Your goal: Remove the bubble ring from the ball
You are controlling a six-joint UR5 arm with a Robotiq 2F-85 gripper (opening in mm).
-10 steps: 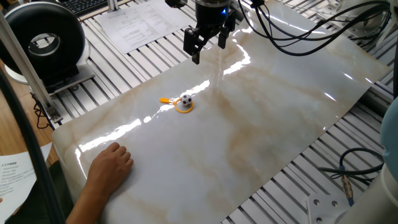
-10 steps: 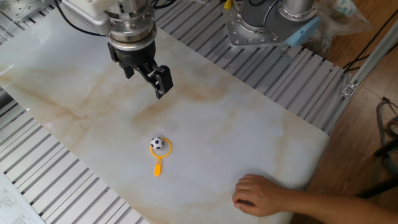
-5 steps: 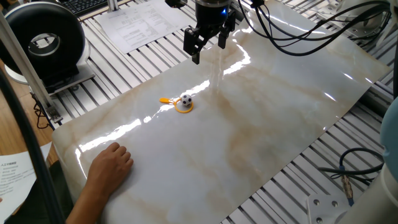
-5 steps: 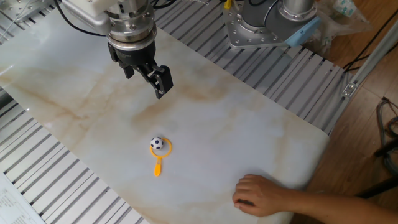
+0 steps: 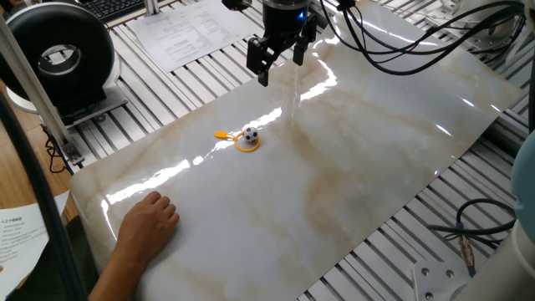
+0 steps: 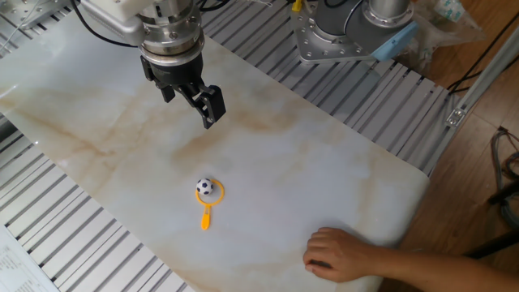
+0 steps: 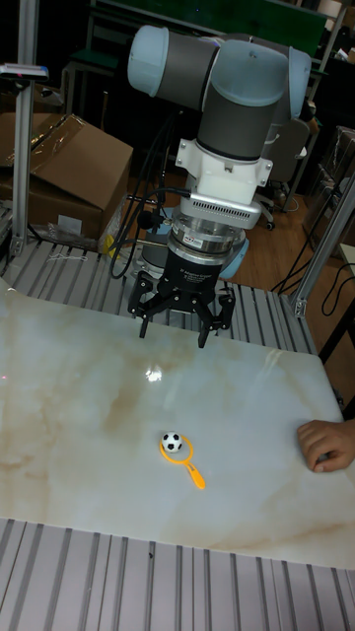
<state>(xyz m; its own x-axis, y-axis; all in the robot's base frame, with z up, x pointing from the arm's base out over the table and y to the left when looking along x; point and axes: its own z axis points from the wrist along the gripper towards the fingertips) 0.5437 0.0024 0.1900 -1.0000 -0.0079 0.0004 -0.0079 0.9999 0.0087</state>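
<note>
A tiny black-and-white ball (image 5: 251,134) (image 6: 206,186) (image 7: 173,442) rests on the marble slab inside the hoop of the orange bubble ring (image 5: 241,144) (image 6: 208,206) (image 7: 183,455), whose short handle lies flat on the slab. My gripper (image 5: 280,65) (image 6: 195,101) (image 7: 173,328) hangs above the slab, well behind the ball in the tall fixed view, and apart from both. Its fingers are spread open with nothing between them.
A person's hand (image 5: 149,219) (image 6: 340,253) (image 7: 325,444) rests on the slab's edge. A black round device (image 5: 57,58) and printed papers (image 5: 180,33) sit beyond the slab. Cables (image 5: 418,38) trail from the arm. Slatted aluminium tabletop (image 6: 73,243) surrounds the marble slab (image 5: 359,159).
</note>
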